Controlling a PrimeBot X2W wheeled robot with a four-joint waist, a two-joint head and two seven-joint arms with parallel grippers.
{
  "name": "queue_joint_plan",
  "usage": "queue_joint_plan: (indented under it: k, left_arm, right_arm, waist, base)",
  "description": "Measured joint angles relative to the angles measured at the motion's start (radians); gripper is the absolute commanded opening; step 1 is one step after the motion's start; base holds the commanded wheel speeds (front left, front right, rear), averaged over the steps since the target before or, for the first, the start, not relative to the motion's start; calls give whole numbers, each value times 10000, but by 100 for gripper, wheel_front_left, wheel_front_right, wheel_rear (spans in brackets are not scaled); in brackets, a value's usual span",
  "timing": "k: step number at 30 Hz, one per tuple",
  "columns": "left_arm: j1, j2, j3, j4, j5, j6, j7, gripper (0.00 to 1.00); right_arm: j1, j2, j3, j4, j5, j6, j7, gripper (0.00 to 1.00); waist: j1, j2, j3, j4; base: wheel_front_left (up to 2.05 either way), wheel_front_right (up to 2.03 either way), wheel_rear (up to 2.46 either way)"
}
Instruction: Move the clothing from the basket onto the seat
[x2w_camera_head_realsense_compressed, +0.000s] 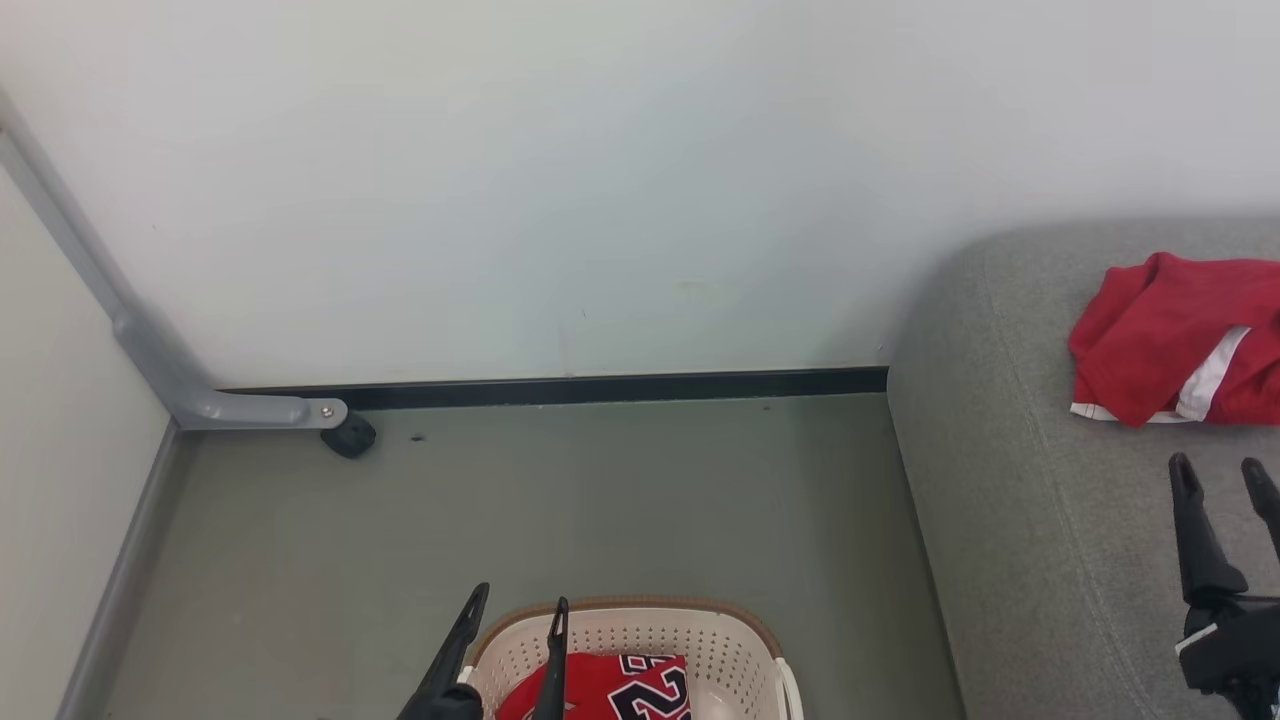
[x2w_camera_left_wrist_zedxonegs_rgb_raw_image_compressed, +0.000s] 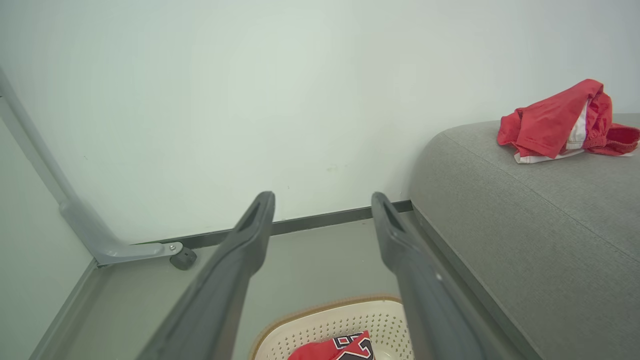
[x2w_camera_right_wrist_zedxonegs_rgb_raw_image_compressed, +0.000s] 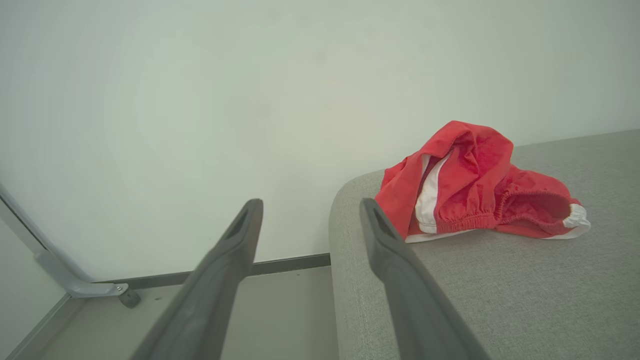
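1. Wall (x2w_camera_head_realsense_compressed: 600, 200): pale and plain, it takes up the head view from 9 through 12 to 2 o'clock, with a dark skirting strip at its foot.
2. Floor (x2w_camera_head_realsense_compressed: 600, 500): grey-green, at centre.
3. Seat (x2w_camera_head_realsense_compressed: 1050, 560): a grey woven cushion with a rounded edge, at 3 to 5 o'clock.
4. Basket (x2w_camera_head_realsense_compressed: 735, 640): cream, perforated and brown-rimmed, it stands on the floor at 6 o'clock, just beside the seat.
5. Crumpled red garment (x2w_camera_head_realsense_compressed: 1160, 335): white-trimmed, it lies on the seat at 3 o'clock.
6. Lettered red garment (x2w_camera_head_realsense_compressed: 600, 690): lies inside the basket.
7. Grey frame leg (x2w_camera_head_realsense_compressed: 250, 410): at 9 o'clock, ending in a black caster (x2w_camera_head_realsense_compressed: 350, 438).
8. Right end effector (x2w_camera_head_realsense_compressed: 1216, 464): over the seat at 4 o'clock, fingers spread wide, gripping nothing, apart from the crumpled red garment.
9. Left end effector (x2w_camera_head_realsense_compressed: 521, 597): over the basket's 9 o'clock rim, fingers spread wide, nothing between them. No contact with the lettered red garment.
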Motion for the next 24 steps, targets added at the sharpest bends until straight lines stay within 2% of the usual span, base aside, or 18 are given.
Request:
queue_joint_plan:
  k: [11,24]
  left_arm:
    - [695,10,639,-343,278,0,134,100]
    - [1475,8,1091,-765,357,0,284,100]
  right_arm:
    - [1785,525,-282,-1770,-777,-673,0,100]
    - [3548,997,-602,-3133,-1346,-1043,0,100]
  waist:
    - [1,0,-642,79]
    - [2,2,-995,164]
  base:
    - [0,0,0]
    - [0,0,0]
